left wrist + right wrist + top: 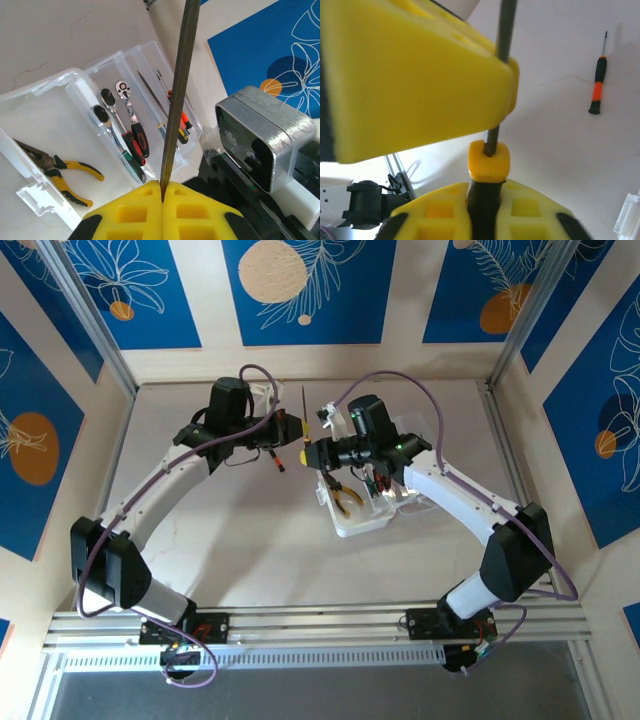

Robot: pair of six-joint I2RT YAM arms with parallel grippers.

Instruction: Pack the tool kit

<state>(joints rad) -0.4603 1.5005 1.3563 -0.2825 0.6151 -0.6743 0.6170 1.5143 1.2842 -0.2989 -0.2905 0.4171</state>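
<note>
Tool kit case [362,528] lies open on the table [250,560], right of the middle and partly under the right arm's wrist. It is clear, hard plastic with rounded corners and a raised rim, two shallow halves side by side. In the left wrist view one half [45,110] holds yellow-handled pliers [65,172]. The other holds two chrome ratchets [127,117] with red-and-black grips, and slim screwdrivers [177,117] along its far wall.

Just left of the case, above the table, both arms meet on one long-shafted tool [304,410]. The left gripper [162,187] has its yellow fingers pressed together on the dull grey, finely textured shaft [179,90]. The right gripper [484,195] is clamped on the black handle just below its yellow collar [487,165] (so the tool is pinched on either side of the collar).

A small screwdriver [597,85] with an orange and black handle lies flat on the pale, faintly veined surface, apart from the case.

The near half of the table is bare and smooth, with wide room on the left. Metal posts and blue printed wall panels [300,290] close in the far edge and both sides.
</note>
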